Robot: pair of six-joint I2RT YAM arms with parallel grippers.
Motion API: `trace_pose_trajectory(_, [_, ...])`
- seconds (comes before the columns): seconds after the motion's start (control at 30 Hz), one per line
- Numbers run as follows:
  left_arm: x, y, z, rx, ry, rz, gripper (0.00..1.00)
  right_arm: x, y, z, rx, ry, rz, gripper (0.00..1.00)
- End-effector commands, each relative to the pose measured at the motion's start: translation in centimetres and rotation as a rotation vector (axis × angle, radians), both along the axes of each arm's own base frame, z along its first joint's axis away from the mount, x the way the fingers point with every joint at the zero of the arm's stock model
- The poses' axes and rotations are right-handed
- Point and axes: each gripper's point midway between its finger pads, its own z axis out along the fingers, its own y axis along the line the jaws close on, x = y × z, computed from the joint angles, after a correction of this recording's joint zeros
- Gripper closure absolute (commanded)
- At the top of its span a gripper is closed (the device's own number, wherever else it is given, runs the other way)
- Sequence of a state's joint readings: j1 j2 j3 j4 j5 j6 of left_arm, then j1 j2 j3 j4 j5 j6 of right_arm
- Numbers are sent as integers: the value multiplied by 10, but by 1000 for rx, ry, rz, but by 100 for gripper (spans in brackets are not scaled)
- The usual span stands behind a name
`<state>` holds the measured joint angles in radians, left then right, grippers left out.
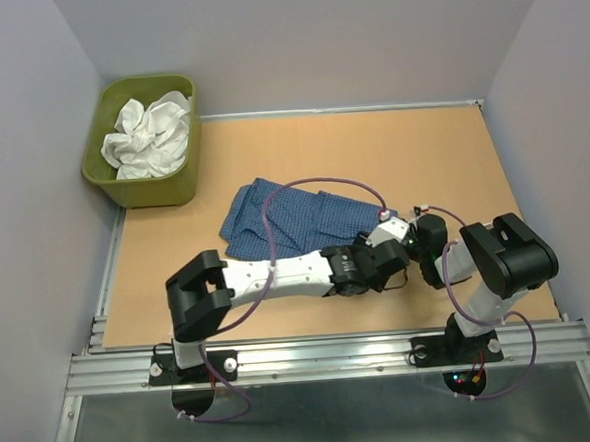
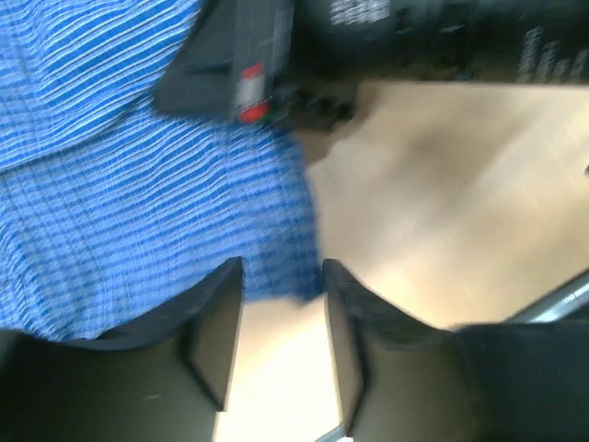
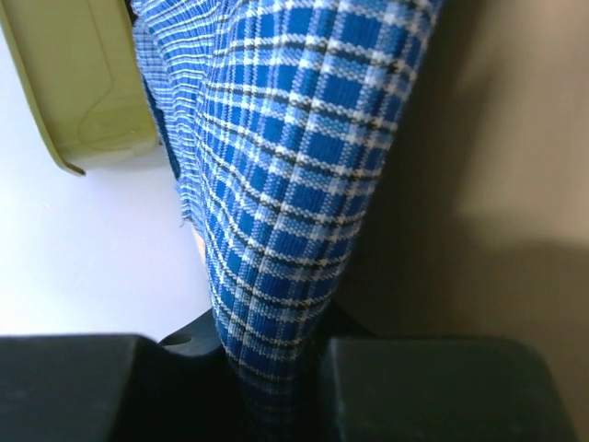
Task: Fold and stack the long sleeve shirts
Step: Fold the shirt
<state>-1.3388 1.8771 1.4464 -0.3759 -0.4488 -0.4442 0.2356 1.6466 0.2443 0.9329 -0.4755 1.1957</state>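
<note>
A dark blue checked shirt [image 1: 295,216] lies crumpled in the middle of the table. In the right wrist view a fold of this shirt [image 3: 294,184] runs down between the jaws, and my right gripper [image 3: 276,368] is shut on it at the shirt's right end [image 1: 387,225]. My left gripper [image 1: 383,264] reaches across the table, right beside the other one. Its jaws [image 2: 282,267] stand open with only bare table between them, and the shirt's edge [image 2: 138,212] lies just past the fingertips. A white garment [image 1: 150,137] sits bunched in the olive-green tub [image 1: 148,188].
The tub stands at the back left corner, against the left wall. The right arm's black body [image 2: 368,37] crosses the top of the left wrist view, close above the left gripper. The tub's rim [image 3: 83,83] shows in the right wrist view.
</note>
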Motion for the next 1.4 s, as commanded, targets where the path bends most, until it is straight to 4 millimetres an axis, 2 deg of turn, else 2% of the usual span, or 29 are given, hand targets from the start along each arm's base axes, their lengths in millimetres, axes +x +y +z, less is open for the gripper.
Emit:
trace_pose_trajectory(0.0, [15, 23, 59, -195, 1, 77, 34, 9, -3, 6, -21, -77, 81, 99])
trace_pose_trajectory(0.03, [19, 30, 64, -211, 1, 87, 31, 8, -1, 5, -30, -76, 114, 99])
trace_pose_trajectory(0.07, [32, 39, 71, -242, -5, 117, 27, 7, 0, -1, -44, -32, 148, 100])
trace_pose_trajectory(0.1, [44, 56, 79, -281, -6, 138, 21, 5, 0, -5, -75, -14, 205, 99])
trace_pose_trajectory(0.13, [39, 62, 79, -287, 4, 128, 19, 4, -1, -4, -97, -54, 235, 99])
trace_pose_trajectory(0.17, [54, 85, 82, -312, -11, 166, 15, 6, -3, -7, -137, 7, 270, 99])
trace_pose_trajectory(0.2, [63, 97, 80, -321, -12, 189, 15, 5, -7, -13, -195, 28, 301, 99])
trace_pose_trajectory(0.23, [71, 106, 80, -338, -15, 201, 14, -10, -16, -25, -297, 69, 384, 99])
trace_pose_trajectory(0.27, [79, 119, 77, -341, -16, 228, 14, -5, -22, -22, -342, 62, 400, 99])
trace_pose_trajectory(0.3, [98, 148, 67, -333, -11, 300, 14, 13, -29, -10, -419, -5, 416, 99])
trace_pose_trajectory(0.33, [106, 159, 65, -338, -15, 331, 14, 16, -33, -5, -454, -5, 426, 99])
trace_pose_trajectory(0.37, [115, 173, 61, -333, -16, 368, 14, 12, -44, -10, -518, 57, 432, 99])
trace_pose_trajectory(0.4, [127, 194, 55, -333, -12, 428, 15, 15, -50, -8, -572, 44, 463, 99])
trace_pose_trajectory(0.43, [134, 205, 54, -343, -13, 460, 15, 33, -51, 5, -605, 9, 474, 99])
trace_pose_trajectory(0.47, [138, 214, 50, -345, -6, 490, 15, 25, -55, 3, -624, 59, 512, 99])
trace_pose_trajectory(0.5, [139, 221, 45, -355, 17, 518, 16, 33, -62, 5, -682, 46, 536, 99])
trace_pose_trajectory(0.53, [147, 236, 41, -362, 26, 570, 17, 38, -65, 8, -709, 76, 561, 99])
trace_pose_trajectory(0.6, [146, 245, 28, -381, 74, 612, 18, 49, -76, 11, -788, 75, 593, 100])
trace_pose_trajectory(0.63, [149, 252, 24, -393, 85, 640, 18, 61, -78, 25, -817, 59, 596, 99])
trace_pose_trajectory(0.7, [143, 254, 12, -405, 132, 650, 20, 72, -88, 27, -898, 45, 634, 99])
trace_pose_trajectory(0.73, [144, 255, 9, -426, 146, 668, 21, 84, -91, 42, -931, 22, 638, 99])
trace_pose_trajectory(0.83, [134, 246, -10, -445, 225, 652, 24, 102, -110, 52, -1058, 29, 649, 100])
trace_pose_trajectory(0.87, [136, 243, -12, -467, 231, 665, 24, 112, -114, 69, -1094, 11, 638, 99])
trace_pose_trajectory(0.93, [125, 234, -28, -485, 306, 636, 27, 121, -123, 78, -1180, 9, 632, 99])
trace_pose_trajectory(0.97, [123, 230, -36, -508, 328, 641, 27, 129, -123, 92, -1229, -14, 620, 99])
trace_pose_trajectory(1.0, [119, 223, -37, -534, 356, 616, 29, 132, -126, 97, -1281, -19, 617, 99])
trace_pose_trajectory(1.1, [116, 207, -41, -614, 410, 575, 31, 142, -122, 115, -1427, -48, 613, 99])
trace_pose_trajectory(1.2, [117, 197, -46, -646, 439, 561, 31, 146, -114, 122, -1520, -66, 611, 99])
trace_pose_trajectory(1.37, [121, 173, -37, -744, 453, 503, 32, 151, -109, 121, -1614, -65, 602, 99])
